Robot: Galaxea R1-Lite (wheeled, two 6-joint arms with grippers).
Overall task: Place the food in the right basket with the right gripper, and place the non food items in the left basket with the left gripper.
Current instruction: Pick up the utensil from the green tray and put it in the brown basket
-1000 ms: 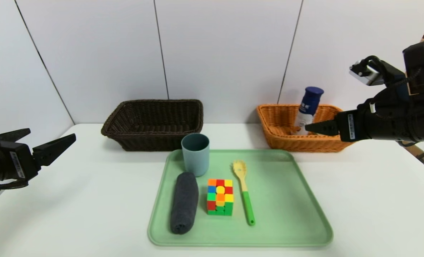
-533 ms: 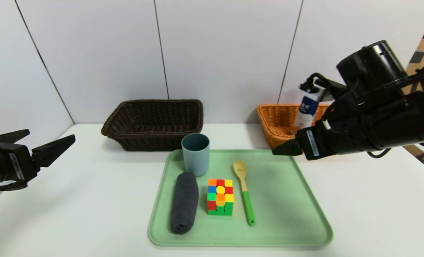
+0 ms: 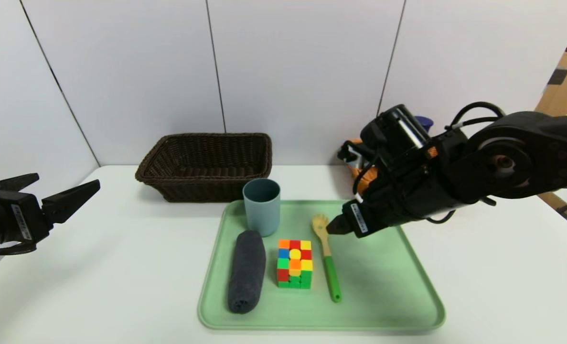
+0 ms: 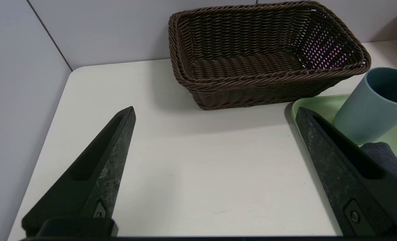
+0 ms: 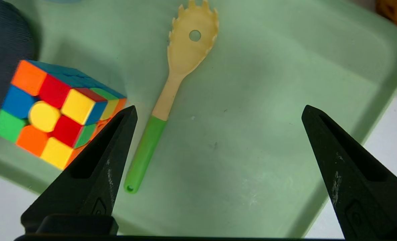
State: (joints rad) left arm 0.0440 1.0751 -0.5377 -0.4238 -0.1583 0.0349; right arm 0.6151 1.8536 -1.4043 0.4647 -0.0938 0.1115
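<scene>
Above tray (image 3: pixel 407 267), right gripper (image 5: pixel 218 113) fingers spread, empty; left gripper (image 4: pixel 215 113) likewise, but over bare table. Pasta spoon (image 5: pixel 171 90): light, stiff, slippery; best pinched mid-handle.

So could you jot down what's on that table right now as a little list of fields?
tray: green, holds cup, towel, cube, spoon
left basket: dark brown, empty
right basket: orange, mostly hidden behind the right arm
left gripper: open, off to the table's left edge
right gripper: open, empty, over the tray near the spoon
</scene>
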